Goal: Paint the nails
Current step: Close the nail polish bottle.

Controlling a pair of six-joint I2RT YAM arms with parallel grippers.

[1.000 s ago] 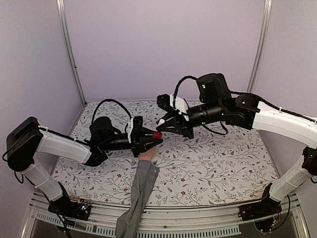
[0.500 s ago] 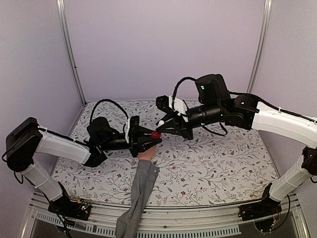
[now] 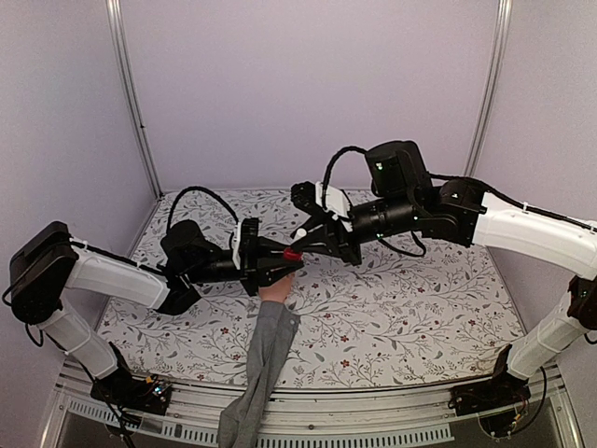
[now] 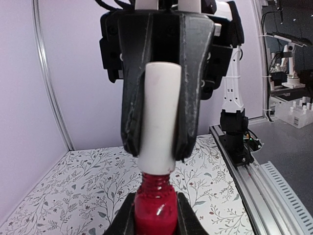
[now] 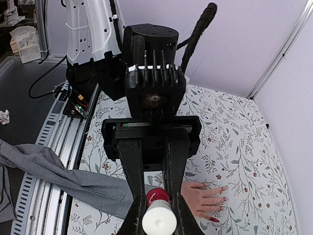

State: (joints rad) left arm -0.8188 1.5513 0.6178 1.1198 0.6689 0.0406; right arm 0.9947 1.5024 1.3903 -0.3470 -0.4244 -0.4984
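Top external view: both arms are meeting over the middle of the table (image 3: 401, 308), fingertips nearly touching.
Hand: the mannequin hand (image 3: 276, 290) is lying palm down on the flowered cloth right under that meeting point, and its grey sleeve (image 3: 261, 364) is trailing off the near edge.
Nails: the nails (image 5: 224, 198) are hiding under the left gripper from above. In the right wrist view they are pointing toward the far wall, lying below and to one side of both grippers and not touching them.
Nail colour: most tips are looking pale; the lowest fingertip in that view is showing red.
Left gripper: the left gripper (image 4: 155, 220) is clamping tight on the red bottle (image 4: 155, 208), one finger pressing each side of the glass and holding it upright above the table.
Right gripper: the right gripper (image 5: 158, 215) is closing down on the white cap (image 4: 160, 115), squeezing the cylinder from both sides.
Cap vs bottle: the cap's lower end is meeting the bottle's neck, with the threads showing just below it. I cannot tell whether it is screwed on or only resting there.
Brush: it is not showing in any view.
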